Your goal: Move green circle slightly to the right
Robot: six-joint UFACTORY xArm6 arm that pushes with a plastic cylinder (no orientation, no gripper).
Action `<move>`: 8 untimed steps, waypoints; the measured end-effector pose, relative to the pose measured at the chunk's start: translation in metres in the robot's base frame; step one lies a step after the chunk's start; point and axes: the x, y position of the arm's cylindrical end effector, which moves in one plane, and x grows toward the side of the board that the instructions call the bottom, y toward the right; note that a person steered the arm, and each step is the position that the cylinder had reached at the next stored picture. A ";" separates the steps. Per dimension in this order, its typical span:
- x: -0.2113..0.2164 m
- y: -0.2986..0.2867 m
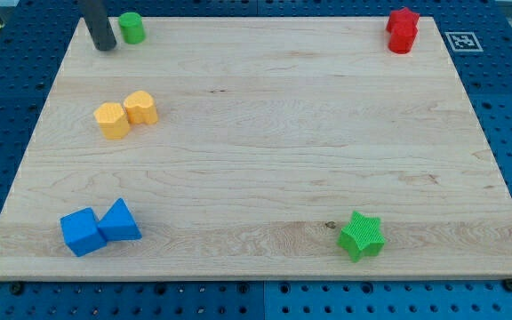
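Note:
The green circle point(132, 27) stands at the view's top left, near the top edge of the wooden board point(265, 133). My tip point(104, 45) is the lower end of the dark rod, just left of the green circle and slightly below it, with a small gap between them.
A yellow hexagon point(111, 120) and a yellow heart point(140, 108) touch at the left. A blue cube point(82, 231) and a blue triangle point(120, 220) sit at the bottom left. A green star point(362, 236) lies at the bottom right. Two red blocks point(403, 29) sit at the top right.

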 end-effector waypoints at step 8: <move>-0.012 0.089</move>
